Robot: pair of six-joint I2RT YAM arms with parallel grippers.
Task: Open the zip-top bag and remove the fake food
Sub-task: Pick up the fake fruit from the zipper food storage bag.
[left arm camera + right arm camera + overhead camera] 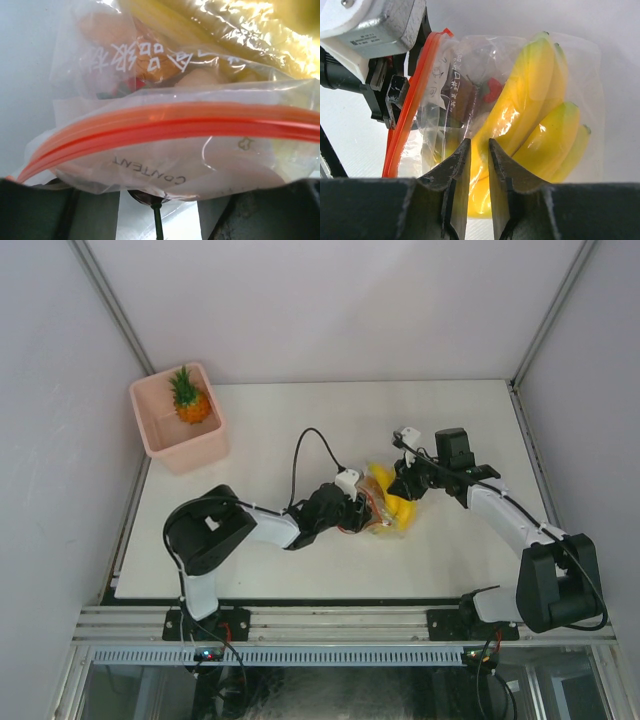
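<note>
Bench, white. Zip-top bag lies near its centre, between the two hands.

Left hand is at the zip end. In the wrist view its fingers stand apart, and the red-orange zip strip crosses the gap just above them. I cannot tell whether they touch the film.

Right hand is narrow, with its jaws nearly together and closed on the clear film at the end away from the zip, right against the yellow banana bunch inside the bag.

The bag also holds smaller red and brown bits that are too blurred to name.

Pineapple — orange with a green top — sits apart in the pink bin at the bench's far-left corner.
</note>
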